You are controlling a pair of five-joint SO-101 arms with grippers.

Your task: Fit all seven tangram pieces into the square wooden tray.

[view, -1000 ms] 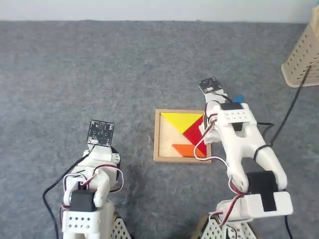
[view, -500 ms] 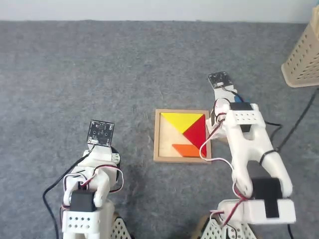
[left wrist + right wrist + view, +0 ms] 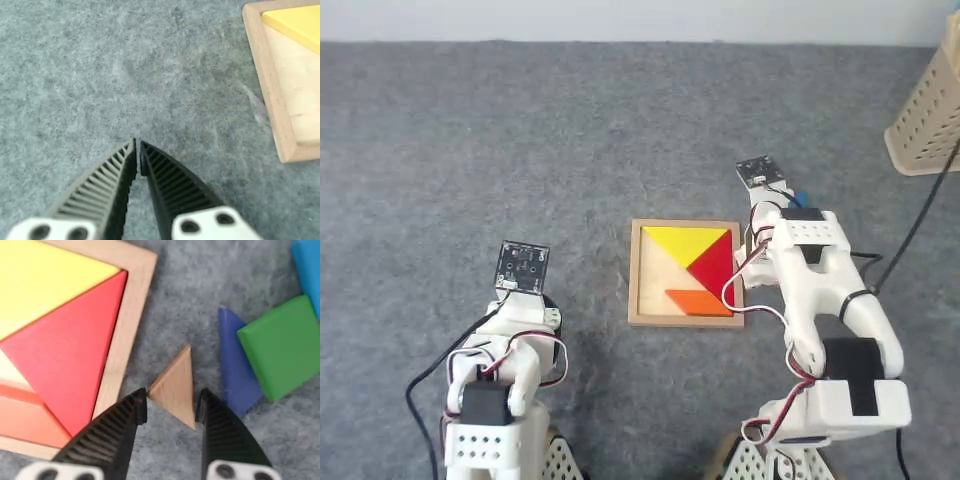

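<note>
Since the small plain-wood triangle is flat, rigid and light, grip force is no issue. Slip is: smooth faces, thin edges, and slanted sides that could squirt out of a pinch.

- Right gripper: jaws apart, straddling the wood triangle, 1 finger at its corner nearest the tray, the other just off its long edge. Not clamped. Can't tell if either finger is touching.
- Best hold, my call: pinch across the widest part, fingers flat on 2 edges, not on a tip.
- The piece lies on the grey carpet, just outside the rim of the square wooden tray, on the side by the large red triangle.
- Tray holds 3 pieces: large yellow triangle, the red one, orange parallelogram. Bare wood is left on the side away from the right arm.
- Tight spot: dark blue triangle sits just beside the wood one, with the green square overlapping or touching it and a light blue piece beyond. The outer finger has little room there and could nudge the blue.
- The rim is raised, so lift clear before crossing.
- Left gripper: closed, empty, over carpet near the tray's left side.
</note>
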